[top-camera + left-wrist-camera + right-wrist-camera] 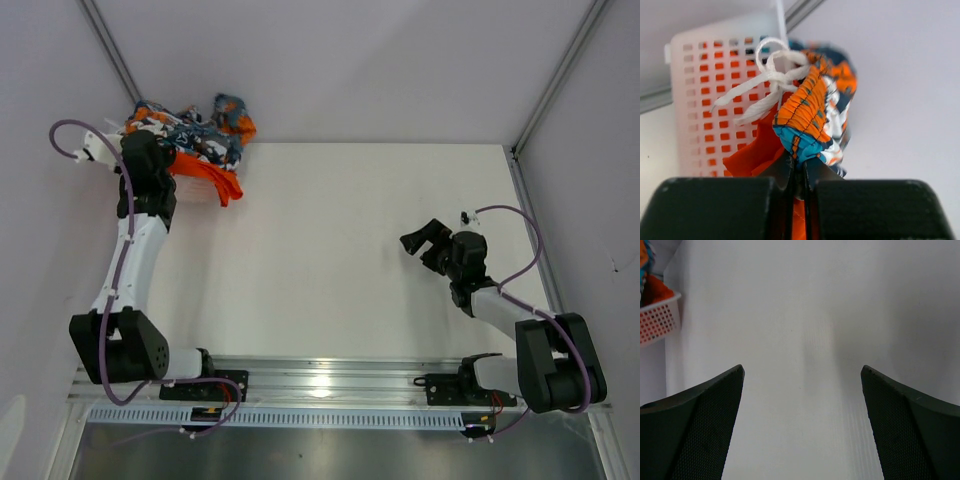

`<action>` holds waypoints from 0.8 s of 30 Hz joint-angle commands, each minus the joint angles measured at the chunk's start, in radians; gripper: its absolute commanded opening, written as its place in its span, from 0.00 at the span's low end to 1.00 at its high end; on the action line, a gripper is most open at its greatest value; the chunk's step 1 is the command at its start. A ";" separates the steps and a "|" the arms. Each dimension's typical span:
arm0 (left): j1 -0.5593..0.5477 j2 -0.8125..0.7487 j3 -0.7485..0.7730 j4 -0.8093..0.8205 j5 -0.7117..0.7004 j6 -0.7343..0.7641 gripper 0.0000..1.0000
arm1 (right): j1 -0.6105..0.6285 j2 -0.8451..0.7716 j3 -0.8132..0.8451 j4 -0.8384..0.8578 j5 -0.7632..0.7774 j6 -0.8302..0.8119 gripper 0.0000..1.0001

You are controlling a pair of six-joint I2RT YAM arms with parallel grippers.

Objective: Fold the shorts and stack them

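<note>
The printed shorts (205,130), in blue, teal, orange and white, are bunched over the basket at the table's far left corner. The plain orange shorts (218,182) spill out just below them. My left gripper (799,162) is shut on the gathered waistband of the printed shorts (812,110). A knotted white drawstring (767,85) hangs beside that waistband, and orange cloth (747,160) lies behind my fingers. My right gripper (425,237) hovers over the bare right half of the table. Its jaws (802,372) are wide open with nothing between them.
The white mesh basket (695,100) stands against the back wall in the far left corner, with orange showing through its holes. It also shows at the left edge of the right wrist view as the basket (657,320). Walls close in the table on three sides.
</note>
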 commanded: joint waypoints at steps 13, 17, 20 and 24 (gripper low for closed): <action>0.006 -0.161 -0.063 -0.050 -0.064 -0.006 0.00 | 0.007 -0.059 0.018 0.012 -0.002 -0.018 0.99; 0.006 -0.283 -0.240 -0.073 -0.053 -0.061 0.00 | 0.007 -0.062 0.016 0.014 -0.006 -0.016 1.00; 0.008 -0.401 -0.380 -0.116 -0.067 -0.093 0.00 | 0.010 -0.056 0.016 0.020 -0.014 -0.008 1.00; 0.009 -0.544 -0.589 -0.151 -0.124 -0.129 0.00 | 0.011 -0.046 0.016 0.025 -0.020 -0.002 0.99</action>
